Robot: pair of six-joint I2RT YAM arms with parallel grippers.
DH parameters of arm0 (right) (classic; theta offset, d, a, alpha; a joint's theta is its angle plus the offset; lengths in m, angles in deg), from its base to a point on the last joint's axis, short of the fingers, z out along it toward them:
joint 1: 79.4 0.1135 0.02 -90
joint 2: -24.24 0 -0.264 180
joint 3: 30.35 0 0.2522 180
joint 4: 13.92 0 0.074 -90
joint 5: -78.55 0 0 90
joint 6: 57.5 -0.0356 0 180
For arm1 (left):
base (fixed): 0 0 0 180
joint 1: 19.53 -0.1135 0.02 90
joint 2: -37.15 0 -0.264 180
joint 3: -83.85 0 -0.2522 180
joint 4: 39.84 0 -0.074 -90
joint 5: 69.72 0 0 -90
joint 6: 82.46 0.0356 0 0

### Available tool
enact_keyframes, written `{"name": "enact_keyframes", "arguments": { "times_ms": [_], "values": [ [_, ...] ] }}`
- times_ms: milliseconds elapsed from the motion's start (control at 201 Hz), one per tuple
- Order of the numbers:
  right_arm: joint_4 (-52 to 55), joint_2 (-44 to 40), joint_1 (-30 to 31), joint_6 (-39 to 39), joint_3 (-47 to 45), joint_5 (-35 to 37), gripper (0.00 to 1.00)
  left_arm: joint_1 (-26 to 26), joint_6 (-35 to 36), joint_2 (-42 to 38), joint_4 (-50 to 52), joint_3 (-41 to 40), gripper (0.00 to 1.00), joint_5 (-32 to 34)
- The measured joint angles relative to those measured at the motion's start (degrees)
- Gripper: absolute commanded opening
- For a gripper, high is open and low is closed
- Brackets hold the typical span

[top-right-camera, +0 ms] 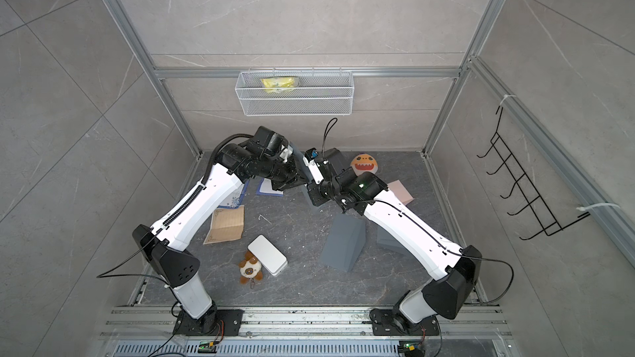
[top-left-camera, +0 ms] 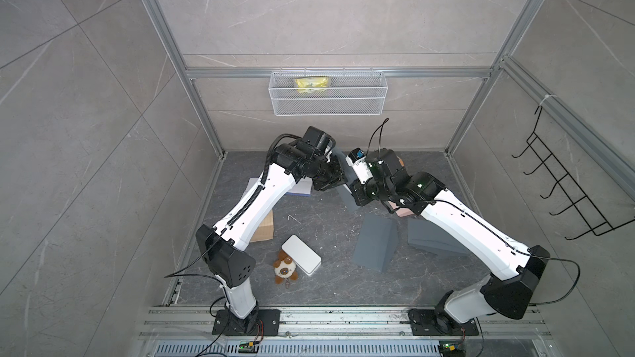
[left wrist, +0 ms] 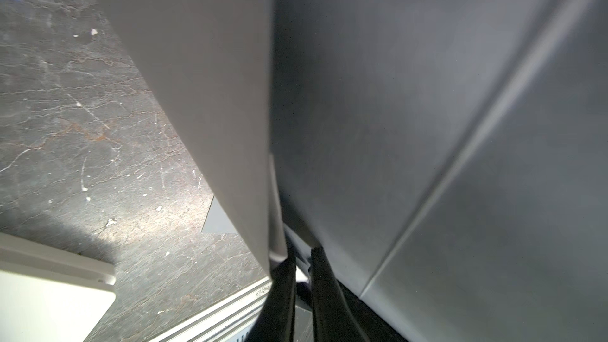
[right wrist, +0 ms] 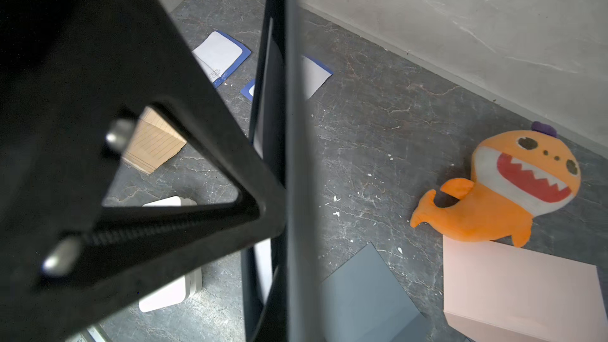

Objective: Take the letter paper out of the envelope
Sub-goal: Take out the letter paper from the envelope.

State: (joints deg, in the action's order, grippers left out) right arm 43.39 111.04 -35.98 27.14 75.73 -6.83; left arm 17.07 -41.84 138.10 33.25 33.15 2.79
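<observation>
Marble floor (top-right-camera: pixel 302 231) | orange plush (right wrist: pixel 493 192) | white box (top-right-camera: pixel 267 254) | envelope (left wrist: pixel 427 93) blocks wrist views

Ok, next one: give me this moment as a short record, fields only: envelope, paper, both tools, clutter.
envelope: grey paper envelope, held up above the dark marbled table
paper: pale sheet alongside it, likely the letter; how far out, cannot tell
left tool: fingers narrowly apart at the envelope's edge; grip unclear
right tool: shut on the envelope
clutter: orange shark plush toy, pale pink cardboard box, white rounded case, other grey folded pieces
</observation>
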Motion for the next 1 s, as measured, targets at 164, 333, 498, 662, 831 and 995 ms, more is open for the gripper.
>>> {"name": "enact_keyframes", "arguments": {
  "times_ms": [164,333,498,662,831,995],
  "values": [
    [-0.07,-0.02,2.03,0.09,-0.11,2.08,0.0,-0.7,2.45,0.2,3.28,2.78,0.23,2.71],
    [-0.02,-0.02,3.85,0.07,-0.68,3.63,0.0,-2.45,4.2,0.2,4.31,2.97,0.23,4.2],
    [-0.04,-0.07,5.7,0.02,-0.85,5.25,0.0,-3.61,5.33,0.24,5.29,3.15,0.24,6.4],
    [-0.22,-0.13,6.58,-0.07,-0.87,6.4,0.0,-3.65,6.21,0.63,6.23,4.9,0.24,7.67],
    [-0.5,-0.13,7.72,-0.22,-0.87,7.34,0.0,-3.89,7.67,0.68,7.43,6.93,0.24,9.99],
    [-1.2,-0.13,8.98,-0.76,-1.18,8.09,0.0,-4.68,9.2,0.68,8.46,8.74,0.24,11.67]
  ]
}}
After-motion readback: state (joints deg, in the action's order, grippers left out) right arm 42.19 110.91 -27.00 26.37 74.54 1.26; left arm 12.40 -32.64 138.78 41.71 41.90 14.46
